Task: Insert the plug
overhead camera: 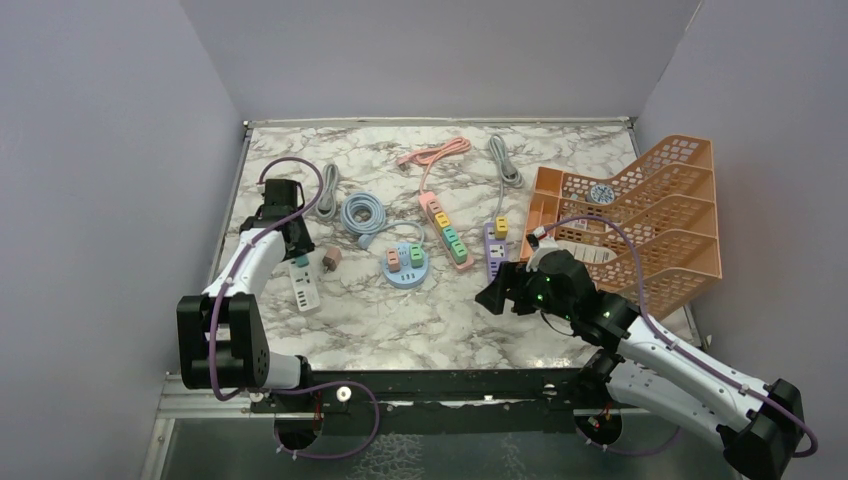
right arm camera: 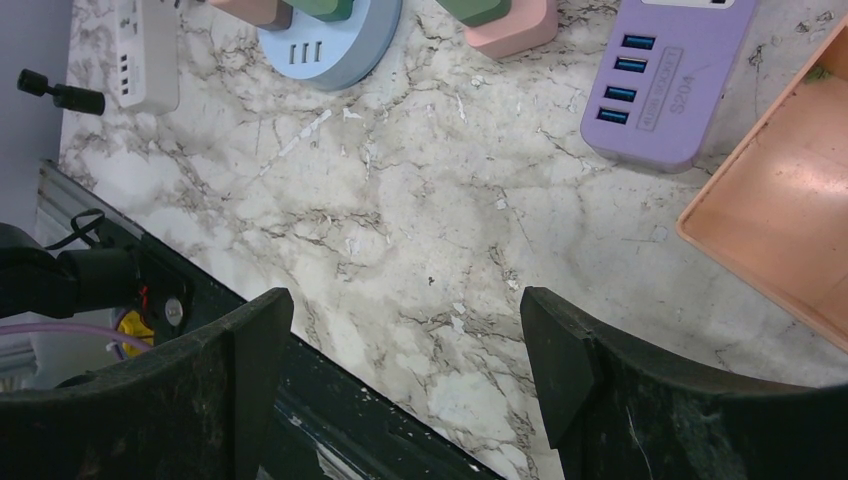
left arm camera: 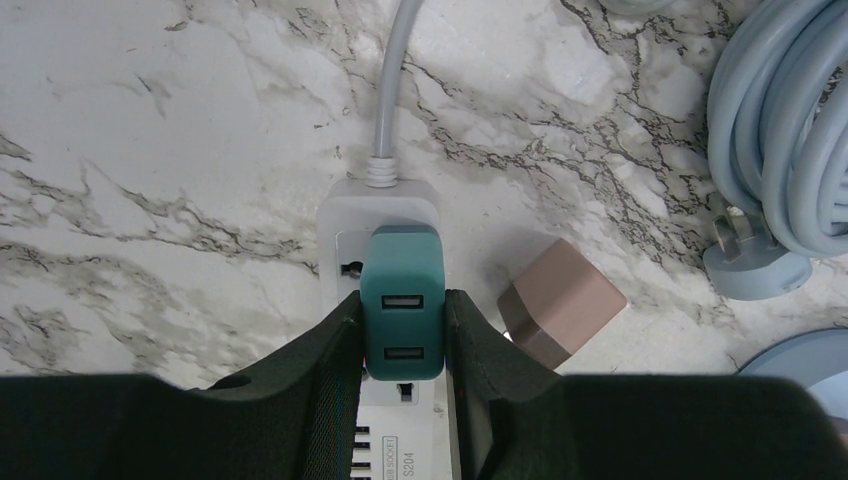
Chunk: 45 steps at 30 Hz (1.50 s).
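Left gripper (left arm camera: 402, 298) is clamped on the teal plug (left arm camera: 402, 262), one finger on each side face. The plug stands on the white power strip (left arm camera: 378, 205) at its far end, just beside the point where the grey cable (left arm camera: 392, 90) enters. Two USB ports on the plug's top face the wrist camera. Whether the pins are fully seated cannot be told. The strip lies on the marble table (overhead camera: 400, 320) at its left side. A brown adapter (left arm camera: 560, 300) lies loose just right of the strip, not touching it. A coiled blue-grey cable (left arm camera: 790, 130) lies further right.

Right gripper (right arm camera: 405, 300) hangs above bare marble near the table's near edge, its fingers wide apart and holding nothing. The purple power strip (right arm camera: 660, 90) and the orange rack (right arm camera: 780, 230) lie beyond it.
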{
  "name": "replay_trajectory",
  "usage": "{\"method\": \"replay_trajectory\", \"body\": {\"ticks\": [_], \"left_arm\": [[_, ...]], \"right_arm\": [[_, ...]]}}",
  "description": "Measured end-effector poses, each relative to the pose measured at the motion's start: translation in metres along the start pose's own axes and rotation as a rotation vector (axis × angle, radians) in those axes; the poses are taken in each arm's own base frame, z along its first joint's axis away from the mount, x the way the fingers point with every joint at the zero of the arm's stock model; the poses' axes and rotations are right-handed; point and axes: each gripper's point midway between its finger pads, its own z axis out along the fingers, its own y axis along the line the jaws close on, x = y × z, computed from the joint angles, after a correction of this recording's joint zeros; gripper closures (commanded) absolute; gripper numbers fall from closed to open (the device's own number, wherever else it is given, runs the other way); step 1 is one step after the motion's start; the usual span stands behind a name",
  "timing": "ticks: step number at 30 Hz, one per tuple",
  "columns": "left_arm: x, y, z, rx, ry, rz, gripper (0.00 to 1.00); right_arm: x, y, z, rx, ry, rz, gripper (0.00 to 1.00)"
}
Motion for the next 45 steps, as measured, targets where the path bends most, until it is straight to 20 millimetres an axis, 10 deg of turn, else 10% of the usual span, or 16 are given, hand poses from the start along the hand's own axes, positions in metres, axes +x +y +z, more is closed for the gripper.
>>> {"method": "replay_trajectory", "body": {"ticks": [12,19,30,45], "left_arm": [[0.002,-0.02,-0.006,0.039,0.015,0.023,0.4],[-0.004,-0.024,-0.024,0.044,0.006,0.052,0.4],[-0.022,-0.081,-0.063,0.176,-0.089,0.165,0.51],[0.019,-0.082,-0.013,0.104,0.091,0.283,0.39]], "right_arm": [[0.0,0.0,0.001,0.001,0.001,0.0,0.16],[0.0,0.0,0.001,0.001,0.001,0.0,0.16],[0.0,0.0,0.006,0.005,0.005,0.0,0.16],[-0.001,0.001,0.007,0.001,0.001,0.0,0.16]]}}
